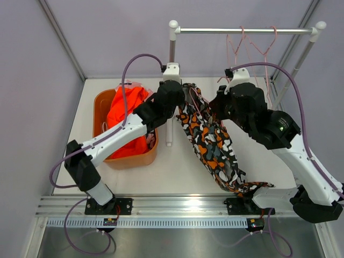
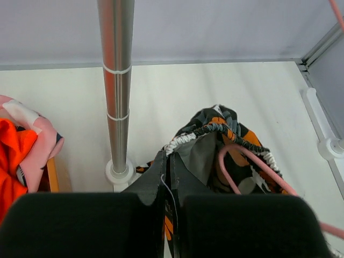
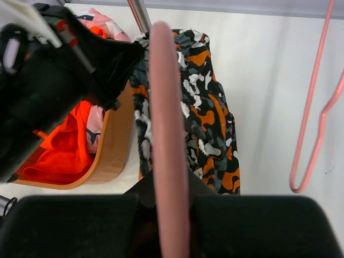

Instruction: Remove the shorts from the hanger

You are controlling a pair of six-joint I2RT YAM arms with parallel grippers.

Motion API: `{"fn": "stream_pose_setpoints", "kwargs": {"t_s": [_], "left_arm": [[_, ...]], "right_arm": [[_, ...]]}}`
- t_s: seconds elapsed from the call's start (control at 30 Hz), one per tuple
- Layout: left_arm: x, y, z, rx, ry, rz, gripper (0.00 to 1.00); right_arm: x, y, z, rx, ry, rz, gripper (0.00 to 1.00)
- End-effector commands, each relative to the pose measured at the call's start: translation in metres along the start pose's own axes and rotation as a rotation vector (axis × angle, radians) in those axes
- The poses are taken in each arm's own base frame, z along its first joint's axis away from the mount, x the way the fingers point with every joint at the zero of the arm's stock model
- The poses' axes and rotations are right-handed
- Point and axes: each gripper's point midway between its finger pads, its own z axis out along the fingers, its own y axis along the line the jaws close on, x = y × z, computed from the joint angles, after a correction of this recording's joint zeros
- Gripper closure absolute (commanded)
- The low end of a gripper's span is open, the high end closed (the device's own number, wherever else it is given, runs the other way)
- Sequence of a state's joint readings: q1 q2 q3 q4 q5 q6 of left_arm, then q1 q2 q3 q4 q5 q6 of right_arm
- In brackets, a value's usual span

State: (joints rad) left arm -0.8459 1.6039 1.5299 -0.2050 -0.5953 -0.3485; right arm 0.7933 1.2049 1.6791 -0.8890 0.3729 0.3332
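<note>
The black patterned shorts [image 1: 212, 145] hang mid-frame, their waistband pinched in the left gripper [image 2: 166, 177], whose jaws are closed on the fabric. The right gripper [image 3: 164, 193] is clamped on the pink hanger [image 3: 161, 80]. The best move looks to be sliding the waistband sideways off the hanger's end while the right arm holds firm. Both arms stretch up from the bottom edge, wrists facing each other across the shorts.

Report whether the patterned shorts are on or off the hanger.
On. The pink hanger runs inside the waistband of the shorts, which the left gripper pinches; the right gripper clamps the hanger.
</note>
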Motion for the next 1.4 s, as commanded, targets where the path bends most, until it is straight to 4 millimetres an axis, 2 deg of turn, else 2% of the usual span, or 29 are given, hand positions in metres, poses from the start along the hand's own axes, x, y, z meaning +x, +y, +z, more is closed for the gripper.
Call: {"fn": "stream_pose_setpoints", "kwargs": {"t_s": [0.0,0.23,0.37,0.4,0.43,0.47,0.5,0.53,0.57,0.6,0.63,0.67,0.7,0.73,0.77,0.8,0.83,0.87,0.9,0.97,1.0,1.03,1.07,1.1,1.17,1.2,1.27,1.3,1.37], "left_arm": [[-0.007,-0.009,0.019,0.023,-0.02,-0.011,1.0],[0.027,-0.024,0.041,0.058,0.068,-0.007,1.0],[0.032,-0.048,0.017,0.182,0.083,-0.058,1.0],[0.045,-0.049,0.009,0.199,0.101,-0.046,1.0],[0.032,-0.054,-0.008,0.246,0.078,-0.065,1.0],[0.031,-0.059,-0.019,0.28,0.078,-0.068,1.0],[0.032,-0.072,-0.036,0.335,0.085,-0.065,1.0],[0.043,-0.075,-0.047,0.37,0.103,-0.054,1.0],[0.031,-0.095,-0.08,0.488,0.082,-0.064,1.0],[0.032,-0.102,-0.096,0.54,0.076,-0.044,1.0],[0.047,-0.109,-0.114,0.606,0.103,-0.017,1.0],[0.038,-0.126,-0.151,0.719,0.076,-0.014,1.0],[0.042,-0.134,-0.17,0.784,0.068,0.031,1.0],[0.049,-0.141,-0.19,0.85,0.071,0.067,1.0],[0.052,-0.156,-0.232,0.955,0.065,0.106,1.0],[0.055,-0.161,-0.251,1.009,0.038,0.185,1.0],[0.061,-0.164,-0.27,1.051,0.046,0.244,1.0],[0.068,-0.171,-0.303,1.137,0.051,0.289,1.0],[0.071,-0.172,-0.317,1.179,0.05,0.336,1.0],[0.081,-0.169,-0.343,1.255,0.112,0.37,1.0],[0.081,-0.167,-0.35,1.282,0.125,0.369,1.0],[0.082,-0.164,-0.354,1.295,0.135,0.367,1.0],[0.086,-0.162,-0.357,1.303,0.148,0.37,1.0],[0.089,-0.16,-0.364,1.331,0.162,0.368,1.0],[0.094,-0.16,-0.376,1.386,0.182,0.373,1.0],[0.09,-0.16,-0.376,1.377,0.169,0.369,1.0],[0.082,-0.159,-0.368,1.308,0.136,0.356,1.0],[0.071,-0.157,-0.364,1.273,0.109,0.342,1.0],[0.047,-0.141,-0.337,1.094,0.036,0.341,1.0]], "right_arm": [[-0.003,0.003,-0.024,-0.048,-0.009,0.003,1.0],[-0.006,-0.001,-0.032,-0.053,-0.024,-0.003,1.0],[-0.007,-0.012,-0.029,0.011,-0.037,-0.022,1.0],[-0.008,-0.013,-0.028,0.019,-0.04,-0.03,1.0],[-0.009,-0.014,-0.026,0.027,-0.043,-0.034,1.0],[-0.009,-0.016,-0.023,0.046,-0.046,-0.039,1.0],[-0.012,-0.016,-0.02,0.055,-0.054,-0.047,1.0],[-0.014,-0.016,-0.019,0.062,-0.061,-0.05,1.0],[-0.015,-0.017,-0.015,0.079,-0.065,-0.055,1.0],[-0.02,-0.016,-0.012,0.083,-0.079,-0.063,1.0],[-0.023,-0.016,-0.009,0.087,-0.088,-0.067,1.0],[-0.024,-0.015,-0.002,0.1,-0.084,-0.083,1.0],[-0.033,-0.013,-0.004,0.097,-0.115,-0.076,1.0],[-0.03,-0.011,0.01,0.116,-0.096,-0.098,1.0],[-0.033,-0.01,0.015,0.122,-0.103,-0.109,1.0],[-0.04,-0.007,0.018,0.122,-0.114,-0.111,1.0],[-0.039,-0.004,0.028,0.133,-0.101,-0.125,1.0],[-0.043,-0.003,0.033,0.134,-0.108,-0.133,1.0],[-0.054,0.0,0.033,0.129,-0.133,-0.126,1.0],[-0.058,0.003,0.046,0.138,-0.125,-0.148,1.0],[-0.073,0.005,0.043,0.133,-0.156,-0.137,1.0],[-0.074,0.008,0.052,0.137,-0.148,-0.146,1.0],[-0.079,0.009,0.053,0.136,-0.154,-0.154,1.0],[-0.092,0.01,0.049,0.132,-0.184,-0.141,1.0],[-0.098,0.014,0.056,0.119,-0.195,-0.136,1.0],[-0.102,0.015,0.055,0.109,-0.206,-0.128,1.0],[-0.105,0.018,0.057,0.103,-0.204,-0.129,1.0],[-0.105,0.018,0.058,0.108,-0.198,-0.131,1.0],[-0.102,0.015,0.058,0.122,-0.178,-0.145,1.0]]}}
